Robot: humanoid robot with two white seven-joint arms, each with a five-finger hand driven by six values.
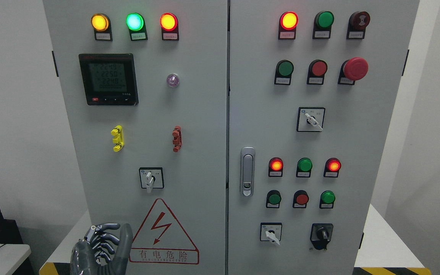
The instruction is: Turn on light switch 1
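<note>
A grey electrical cabinet [204, 114] with two doors fills the head view. On its right door, low down, sits a row of push buttons: green [274, 198], red [302, 199], green [327, 197]. Above that row are three lamps: red lit [276, 165], green unlit [304, 165], red lit [334, 165]. The labels are too small to read, so I cannot tell which control is light switch 1. My left hand [103, 248] hangs at the lower left in front of the left door, fingers loosely bent, thumb up, holding nothing, far from the buttons. My right arm is out of sight.
The left door carries a meter [108, 79], a rotary switch [151, 178] and a warning triangle [163, 233]. The right door has a latch handle [247, 172], an emergency stop [355, 69], selector switches [311, 119] [270, 232] and a black knob [321, 235]. The cabinet stands on a white table [384, 244].
</note>
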